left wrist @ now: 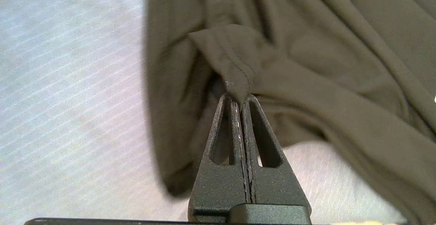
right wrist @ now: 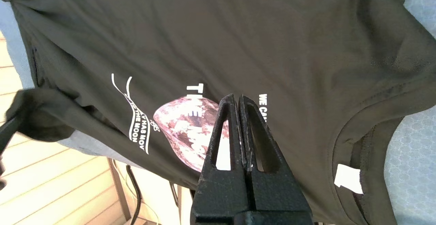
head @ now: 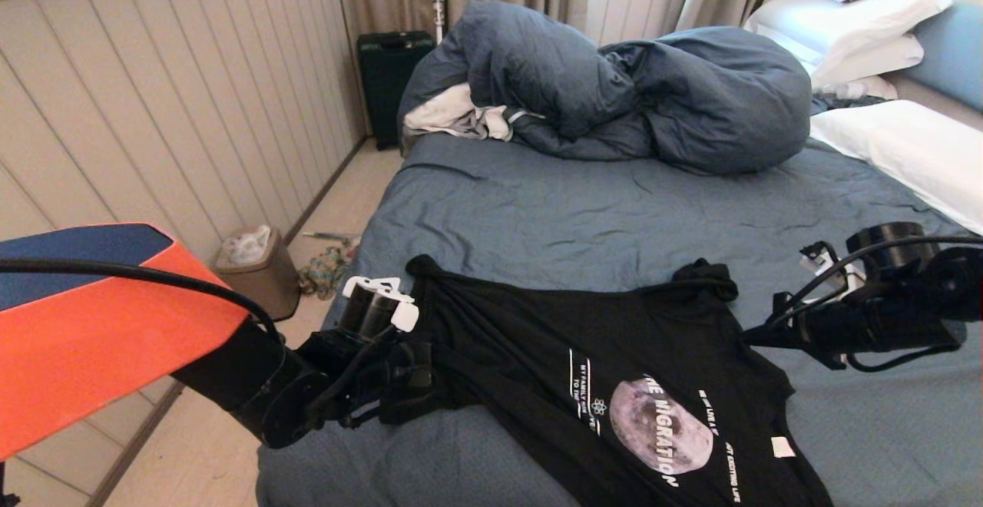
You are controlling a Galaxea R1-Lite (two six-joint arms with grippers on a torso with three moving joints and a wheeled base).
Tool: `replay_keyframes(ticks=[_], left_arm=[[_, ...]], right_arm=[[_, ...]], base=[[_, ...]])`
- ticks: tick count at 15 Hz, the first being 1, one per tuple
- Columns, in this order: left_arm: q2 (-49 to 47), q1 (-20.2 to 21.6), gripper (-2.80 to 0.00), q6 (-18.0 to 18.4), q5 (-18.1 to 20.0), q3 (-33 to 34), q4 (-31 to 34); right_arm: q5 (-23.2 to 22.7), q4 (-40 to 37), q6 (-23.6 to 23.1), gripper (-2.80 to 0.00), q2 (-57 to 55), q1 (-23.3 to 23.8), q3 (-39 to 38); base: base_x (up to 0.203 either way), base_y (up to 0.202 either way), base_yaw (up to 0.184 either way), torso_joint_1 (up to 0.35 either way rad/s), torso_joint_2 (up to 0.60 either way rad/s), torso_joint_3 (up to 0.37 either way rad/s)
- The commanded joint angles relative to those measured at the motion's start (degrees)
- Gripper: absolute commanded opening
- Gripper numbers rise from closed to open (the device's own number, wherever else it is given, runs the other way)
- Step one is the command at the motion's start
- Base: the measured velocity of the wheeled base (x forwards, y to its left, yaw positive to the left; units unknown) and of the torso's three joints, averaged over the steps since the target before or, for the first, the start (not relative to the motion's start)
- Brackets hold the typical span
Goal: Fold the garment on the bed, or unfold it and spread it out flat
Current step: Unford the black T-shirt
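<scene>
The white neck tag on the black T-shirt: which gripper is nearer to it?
Right. The right gripper hangs shut over the T-shirt near the moon print, close to the neck tag. The left gripper pinches a hem at the shirt's far left edge.

Left gripper [left wrist: 238, 97] low at the near left, jaws clamped together. Right gripper [right wrist: 237, 97] held level at right, jaws closed, empty.

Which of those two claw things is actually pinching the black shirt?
The left gripper, at the T-shirt's edge near the bedside: its closed tips pinch a stitched fold of fabric. The right gripper is also shut, but holds nothing and hovers above the print.
</scene>
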State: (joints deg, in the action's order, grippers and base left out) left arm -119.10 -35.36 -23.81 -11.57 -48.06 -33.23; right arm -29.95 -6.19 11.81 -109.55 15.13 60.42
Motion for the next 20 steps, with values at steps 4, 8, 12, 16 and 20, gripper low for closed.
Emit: replay_keyframes(ticks=[4,8,12,16,20], left_arm=[[14.4,-5.3,-2.8,-2.6,-0.8,11.6,0.2],[22.0,-16.9,-2.8,-7.5,-3.7,22.8,2.2],[22.5,-23.4,-2.8,-9.4,-3.6,29.1,2.1],[21.5,-24.6,-2.8,-9.4,-3.7,33.7,1.5],[20.7,-24.6,-2.8,-8.7,-3.6,37.9,-2.4]], right_arm=[[-0.2,0.0,0.1,-2.8,-0.2,0.0,0.0],[-0.2,0.0,0.1,-2.8,-0.3,0.0,-0.1],[-0.1,0.0,0.1,-2.8,-0.6,0.0,-0.1],[2.1,0.3,0.1,-2.8,-1.2,-0.4,-0.3],[2.2,1.4,0.1,-2.8,-1.9,-0.7,-0.5]], base=[[0.0,0.0,0.0,0.0,0.0,0.0],[0.0,0.0,0.0,0.0,0.0,0.0],[0.0,0.0,0.0,0.0,0.0,0.0],[0.0,0.0,0.0,0.0,0.0,0.0],[0.0,0.0,0.0,0.0,0.0,0.0]])
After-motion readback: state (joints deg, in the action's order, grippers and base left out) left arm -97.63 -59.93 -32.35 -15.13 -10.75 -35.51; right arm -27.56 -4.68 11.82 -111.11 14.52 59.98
